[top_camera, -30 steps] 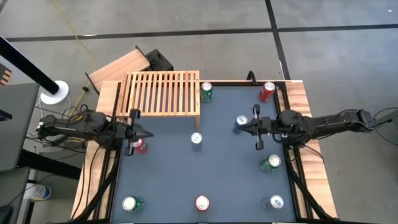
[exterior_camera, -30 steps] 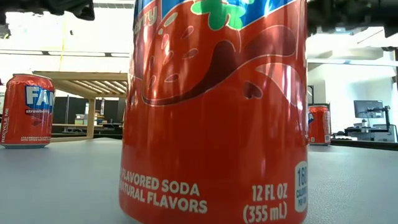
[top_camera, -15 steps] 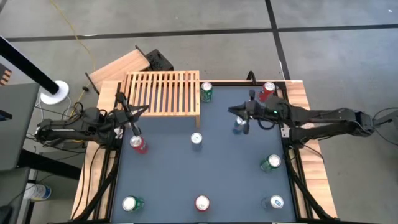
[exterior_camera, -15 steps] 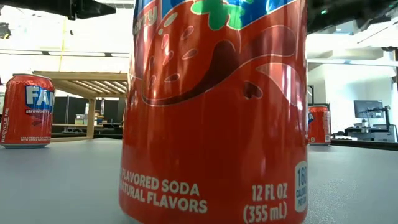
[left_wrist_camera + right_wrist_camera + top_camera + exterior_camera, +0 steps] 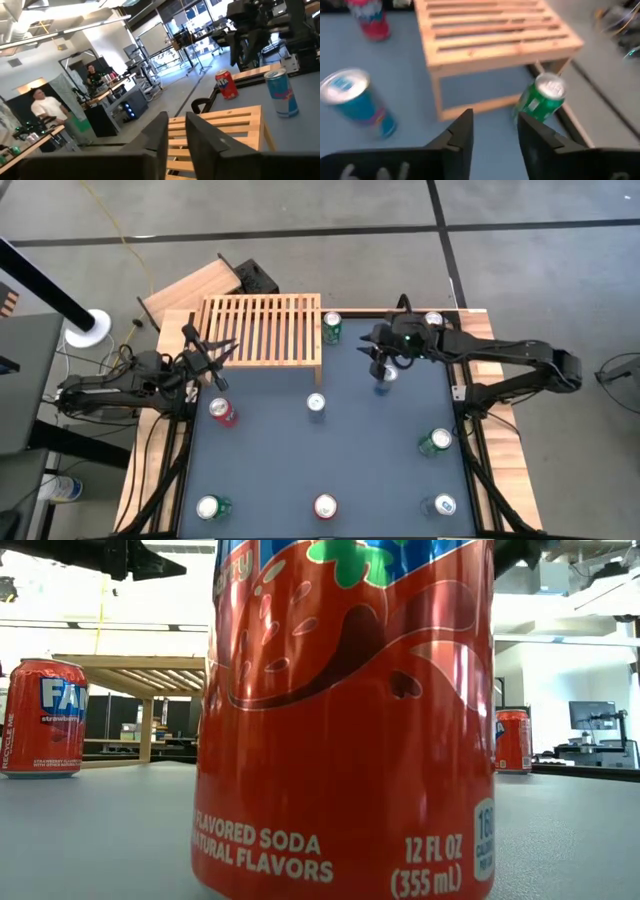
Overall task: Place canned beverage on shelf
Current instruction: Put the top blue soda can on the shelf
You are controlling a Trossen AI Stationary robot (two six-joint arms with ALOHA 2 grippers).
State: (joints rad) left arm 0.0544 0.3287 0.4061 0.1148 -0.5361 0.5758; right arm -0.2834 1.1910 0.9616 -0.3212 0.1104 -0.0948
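Both arms had swung toward the slatted wooden shelf (image 5: pixel 262 329) in the last second: the left gripper (image 5: pixel 204 352) had left the red Fanta can (image 5: pixel 222 411) and now hovered at the shelf's near left corner, and the right gripper (image 5: pixel 378 352) had come in to just right of the shelf, above the blue can (image 5: pixel 385 375).

Neither claw pinched anything; the right one's fingers stood spread with nothing between them, the left one's a narrow gap apart.

Nothing stood on the shelf yet, so I judged this the reach before a first pick. The next move seemed to call for the right gripper dropping over the blue can or the green can (image 5: pixel 332 327) beside the shelf's right end.

That shelf looked like pale wood, low-legged, its top made of narrow parallel slats. Other cans stood scattered well away from it.
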